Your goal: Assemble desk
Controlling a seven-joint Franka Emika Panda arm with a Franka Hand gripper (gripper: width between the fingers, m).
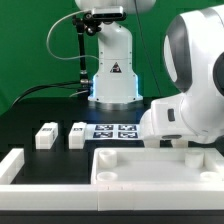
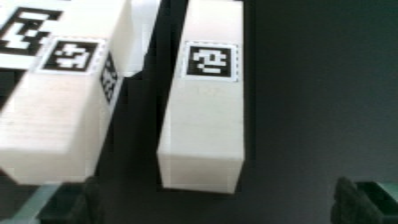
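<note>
End effector (image 2: 214, 205) is open and empty, fingers (image 2: 368, 202) spread wide. A desk leg (image 2: 210, 100) lies on the table just ahead of it, centred between the fingers, long axis square to their closing line. A second leg (image 2: 63, 110) lies close alongside.

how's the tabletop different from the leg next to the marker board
The tabletop is broad, flat and rimmed; the leg is a short square block. The arm hides part of the tabletop; the leg lies in full view. Both are white and lie on the black table.
</note>
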